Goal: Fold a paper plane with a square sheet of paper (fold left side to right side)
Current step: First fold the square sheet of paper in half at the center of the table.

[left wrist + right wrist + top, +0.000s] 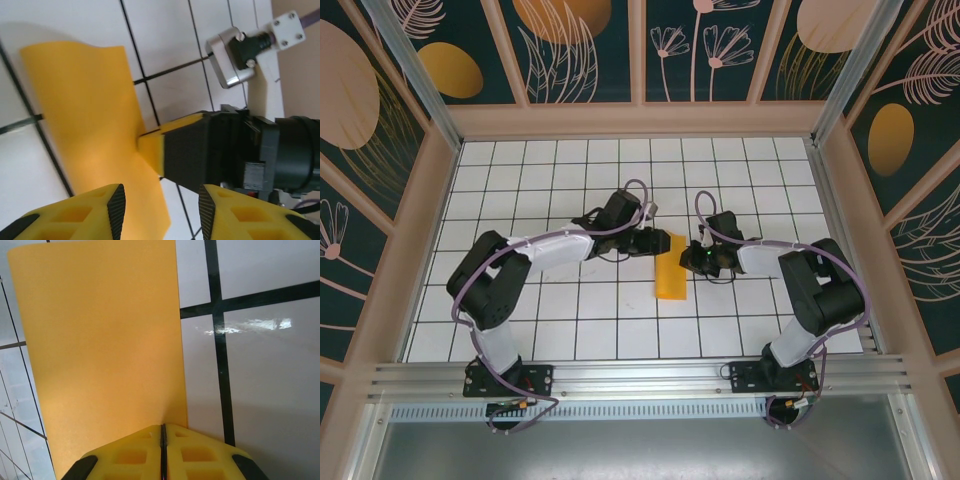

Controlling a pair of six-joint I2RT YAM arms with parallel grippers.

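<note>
Orange paper [672, 268], folded into a narrow rectangle, lies mid-table on the white gridded table [570, 170] between the two arms. The right gripper [162, 435] is clamped on the paper's edge. The left gripper [161, 205] hangs over the paper, fingers apart, holding nothing.

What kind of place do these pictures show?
Probably an enclosed robot test booth, not a home: a white table with a black grid, dark teal wall panels painted with leaves and ovals, and a metal rail carrying a left arm and a right arm.
</note>
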